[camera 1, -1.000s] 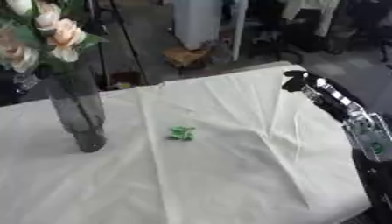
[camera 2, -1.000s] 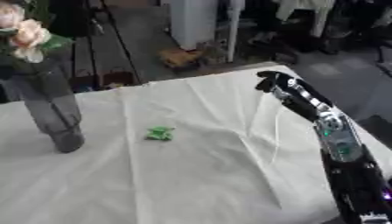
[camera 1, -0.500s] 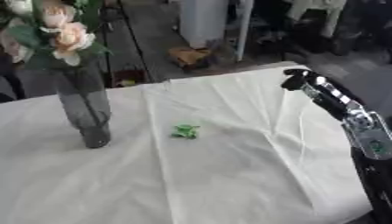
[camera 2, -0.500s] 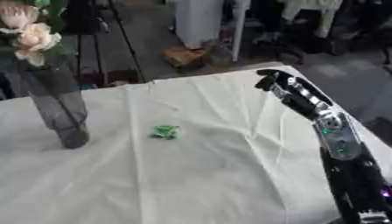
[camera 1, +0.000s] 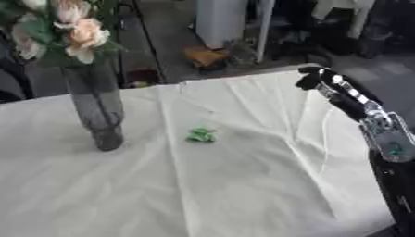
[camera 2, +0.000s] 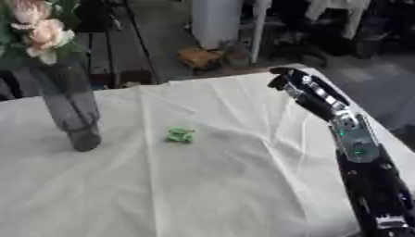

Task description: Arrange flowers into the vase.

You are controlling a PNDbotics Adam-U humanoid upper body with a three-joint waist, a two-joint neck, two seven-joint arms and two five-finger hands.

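Note:
A tall dark glass vase stands upright at the left of the white-clothed table. Peach and cream flowers with green leaves stick out of its top. A small green scrap lies on the cloth to the right of the vase. My right hand reaches in from the right edge, held above the far right part of the table, well apart from the vase; its fingers look fairly straight and nothing shows in them. My left hand shows in neither view.
Beyond the table's far edge is a dark floor with a brown object and white furniture legs. The cloth has creases running down its middle.
The whole picture has shifted right, so the camera moved. The right hand keeps much the same pose above the table's right side.

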